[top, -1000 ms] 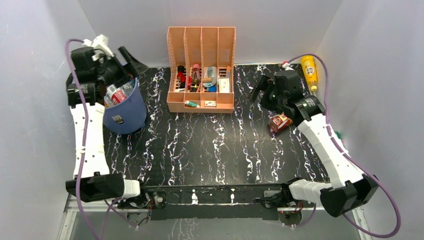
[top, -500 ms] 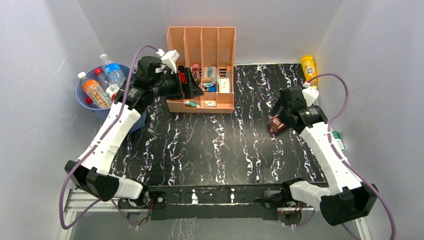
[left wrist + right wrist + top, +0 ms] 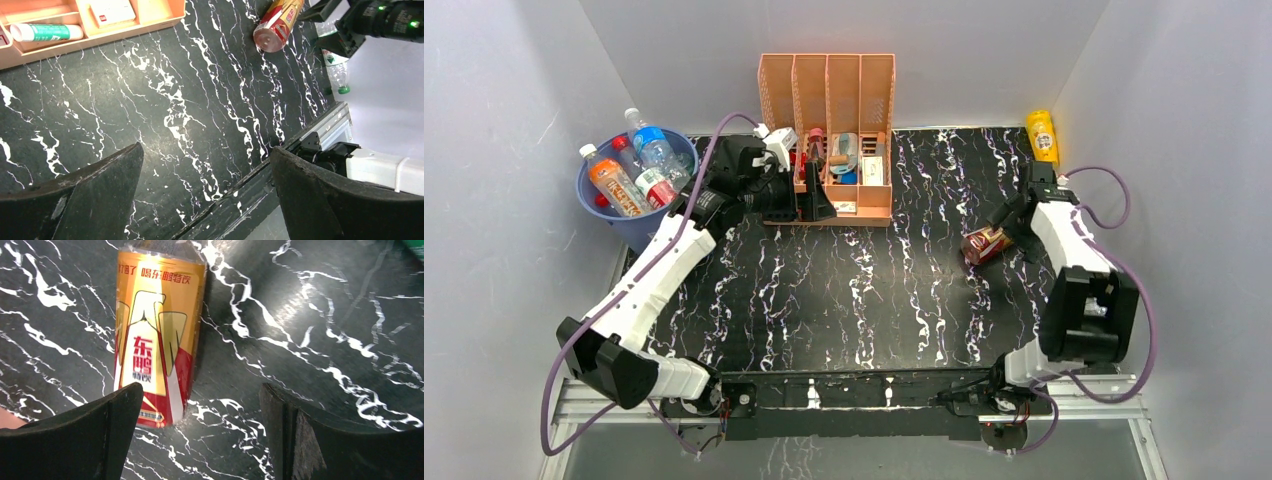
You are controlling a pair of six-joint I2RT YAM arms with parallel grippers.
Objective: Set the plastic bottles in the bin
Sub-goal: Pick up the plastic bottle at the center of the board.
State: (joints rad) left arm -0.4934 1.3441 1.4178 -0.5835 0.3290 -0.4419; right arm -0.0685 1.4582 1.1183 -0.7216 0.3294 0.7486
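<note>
Left arm reaches forward and bends inward. I see the left gripper [image 3: 815,197] with jaws spread wide and nothing between them, just in front of the peach rack [image 3: 828,95]. Right arm is folded back on itself, wrist pointing down. The right gripper [image 3: 197,410] is also spread wide and empty, poised over a gold-and-red bottle [image 3: 156,337] lying on its side, nearer one finger than the other. To the left of the left gripper is the blue bin [image 3: 646,235], with bottles [image 3: 638,166] standing in it. Three necks show and the rest are hidden. Beyond the right gripper, a yellow bottle [image 3: 1042,135] lies in the corner. Rack contents are too small to name.
</note>
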